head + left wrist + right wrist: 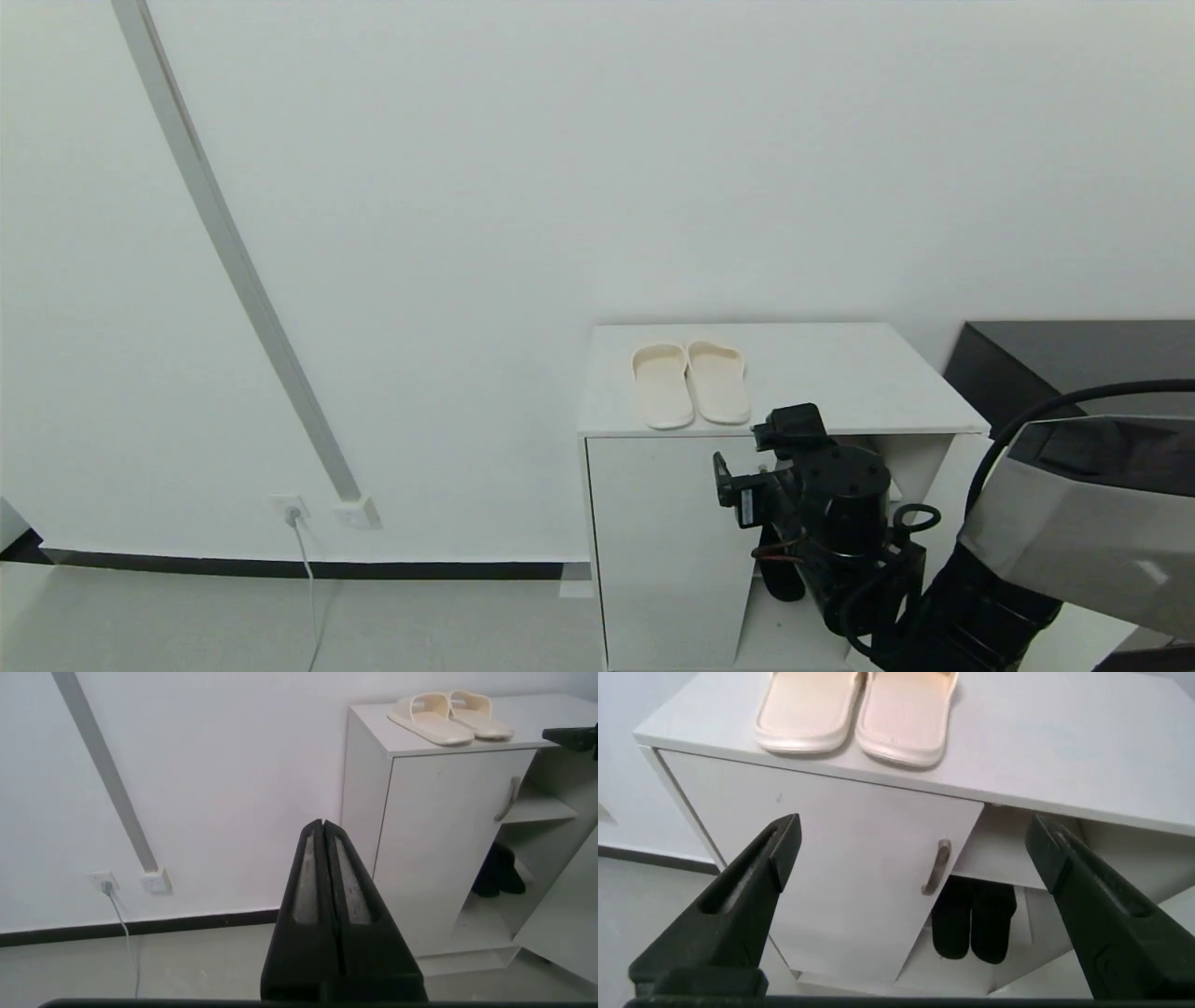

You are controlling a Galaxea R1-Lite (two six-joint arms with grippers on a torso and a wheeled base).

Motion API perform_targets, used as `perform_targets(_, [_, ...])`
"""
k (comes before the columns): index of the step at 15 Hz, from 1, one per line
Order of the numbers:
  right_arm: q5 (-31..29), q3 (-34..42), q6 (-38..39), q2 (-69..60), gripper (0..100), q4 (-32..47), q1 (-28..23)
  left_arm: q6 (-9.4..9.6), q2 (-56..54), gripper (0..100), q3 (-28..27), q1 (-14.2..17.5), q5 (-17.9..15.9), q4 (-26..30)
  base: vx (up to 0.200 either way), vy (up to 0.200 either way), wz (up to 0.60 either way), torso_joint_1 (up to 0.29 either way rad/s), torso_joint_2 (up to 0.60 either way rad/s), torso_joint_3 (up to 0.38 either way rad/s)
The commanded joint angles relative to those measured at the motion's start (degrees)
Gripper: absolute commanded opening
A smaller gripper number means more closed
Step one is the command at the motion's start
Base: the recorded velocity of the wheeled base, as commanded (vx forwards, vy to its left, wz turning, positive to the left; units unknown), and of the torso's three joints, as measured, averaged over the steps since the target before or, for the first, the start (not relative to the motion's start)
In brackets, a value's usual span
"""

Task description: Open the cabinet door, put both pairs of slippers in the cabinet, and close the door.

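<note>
Cream slippers (691, 383) sit side by side on top of cabinet (840, 373), near its left front edge. 1 black pair (974, 919) is already inside, standing on the bottom shelf; the right side is open, left door (850, 877) shut. So approx half done: cream pair and door closing left. Right gripper (912, 835) is in front of cabinet, jaws wide apart, empty. Left gripper (323, 826) is well off to the left, jaws together, holding nothing.

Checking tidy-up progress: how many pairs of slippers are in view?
2. The cream slipper pair lies on top of the white cabinet; the black slipper pair sits inside it, on the bottom shelf.
</note>
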Motion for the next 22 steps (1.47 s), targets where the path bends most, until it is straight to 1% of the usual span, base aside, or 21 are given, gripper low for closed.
perform_targets(1, [0.19, -1.02, -0.02, 1.41, 100, -0.22, 0.11, 0.02, 0.07, 0, 0.02, 0.01, -0.01, 0.02, 0.0, 0.0, 0.0, 0.168, -0.34, -0.188])
perform_targets(4, [0.54, -1.28, -0.11, 1.93, 100, -0.57, 0.28, -0.07, 0.07, 0, 0.02, 0.01, 0.08, 0.02, 0.0, 0.0, 0.0, 0.095, -0.22, -0.103])
perform_targets(5, [3.09, -2.43, 0.07, 1.93, 100, -1.01, 1.16, -0.07, 0.07, 0, 0.02, 0.01, -0.01, 0.02, 0.0, 0.0, 0.0, 0.0, 0.0, 0.0])
perform_targets(6, [3.09, -4.62, -0.02, 1.67, 100, 1.37, 1.16, -0.07, 0.07, 0, 0.02, 0.01, -0.01, 0.02, 0.0, 0.0, 0.0, 0.0, 0.0, 0.0])
perform_targets(7, [3.09, -8.58, 0.77, 0.53, 100, 7.96, 1.07, -0.07, 0.07, 0, 0.02, 0.01, 0.08, 0.02, 0.0, 0.0, 0.0, 0.0, 0.0, 0.0])
perform_targets(10, [3.18, -22.82, 8.94, -3.16, 100, 31.16, 0.81, 0.02, 0.07, 0, 0.02, 0.01, -0.01, 0.02, 0.0, 0.0, 0.0, 0.0, 0.0, 0.0])
perform_targets(11, [3.18, -27.47, 10.97, -3.6, 100, 37.58, 0.9, 0.11, 0.07, 0, 0.02, 0.01, -0.01, 0.02, 0.0, 0.0, 0.0, 0.0, 0.0, 0.0])
perform_targets(12, [3.18, -30.46, 12.46, -3.6, 100, 41.53, 0.81, 0.11, 0.07, 0, 0.02, 0.01, -0.01, 0.02, 0.0, 0.0, 0.0, 0.0, 0.0, 0.0])
perform_targets(14, [3.18, -32.84, 13.34, -3.52, 100, 45.66, 1.07, 0.11, 0.07, 0, 0.02, 0.01, -0.01, 0.02, 0.0, 0.0, 0.0, 0.0, 0.0, 0.0])
perform_targets(15, [3.18, -32.66, 13.95, -3.34, 100, 45.75, 1.16, 0.11, 0.07, 0, 0.02, 0.01, -0.01, 0.02, 0.0, 0.0, 0.0, 0.0, 0.0, 0.0])
perform_targets(22, [2.92, -32.4, 15.27, 0.79, 100, 45.49, 1.07, 0.28, 0.07, 0, 0.02, 0.01, -0.01, 0.11, 0.2, 0.0, 0.0, 0.002, 0.0, 0.002])
